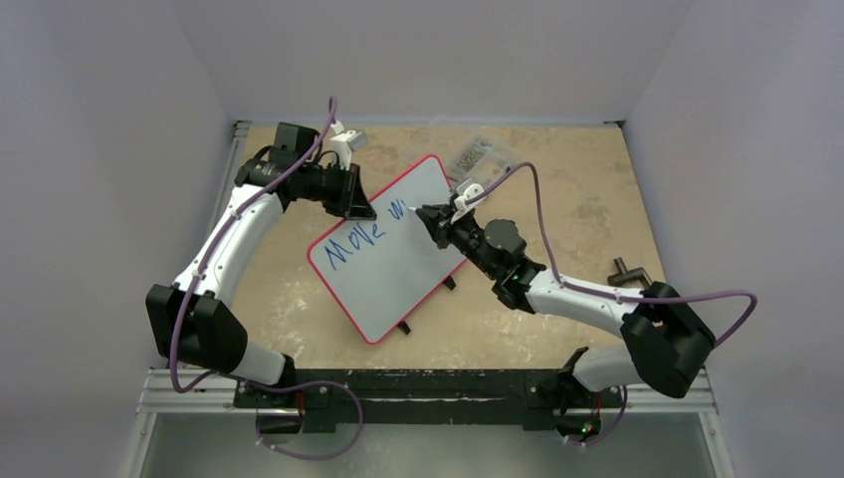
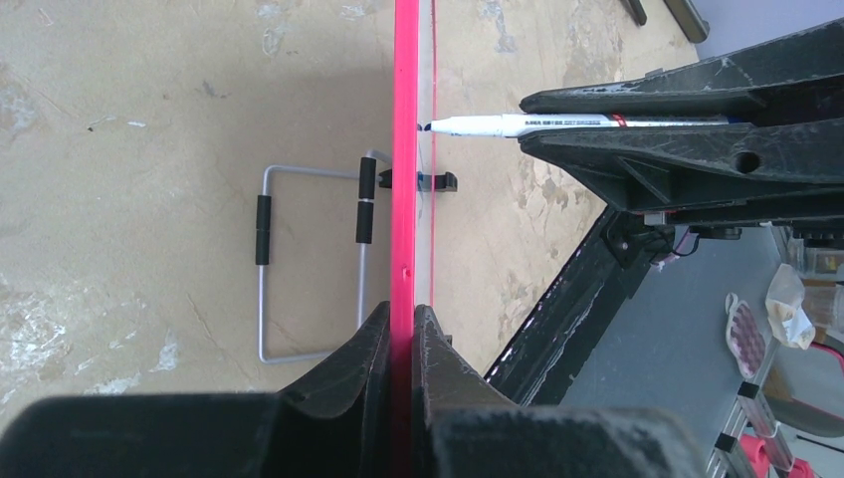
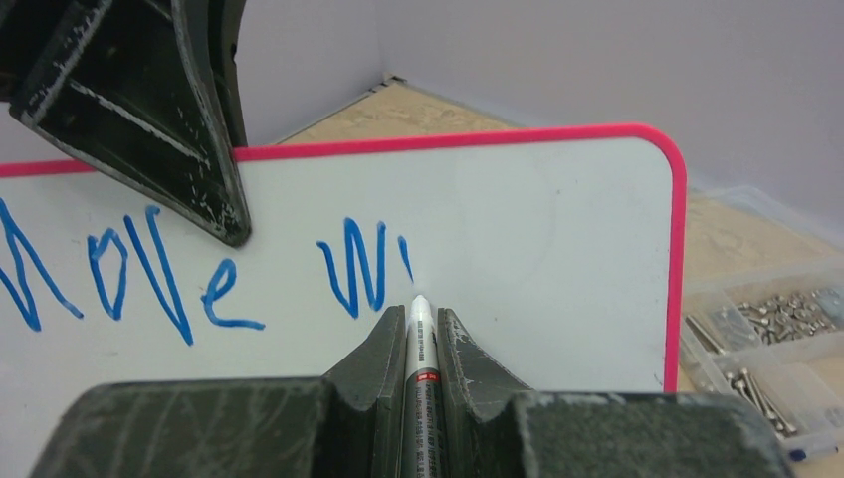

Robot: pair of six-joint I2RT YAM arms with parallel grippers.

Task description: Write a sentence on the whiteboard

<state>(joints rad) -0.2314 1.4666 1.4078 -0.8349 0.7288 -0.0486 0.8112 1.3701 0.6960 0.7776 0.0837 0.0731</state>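
The whiteboard (image 1: 398, 259), white with a thin red rim, stands tilted on the table. My left gripper (image 1: 360, 204) is shut on its upper left rim; in the left wrist view the red rim (image 2: 404, 179) runs between my fingers (image 2: 403, 334). My right gripper (image 1: 430, 221) is shut on a white marker (image 3: 422, 344), its tip touching the board (image 3: 537, 259). The sentence (image 3: 199, 274) in blue reads "Move" and a started word "Wi". The marker (image 2: 518, 124) shows also in the left wrist view, its tip at the board's face.
A clear plastic box of screws (image 1: 480, 157) lies behind the board's far corner, also at the right in the right wrist view (image 3: 766, 329). A wire stand (image 2: 314, 259) with black sleeves props the board's back. A black clamp (image 1: 629, 274) sits at the table's right edge.
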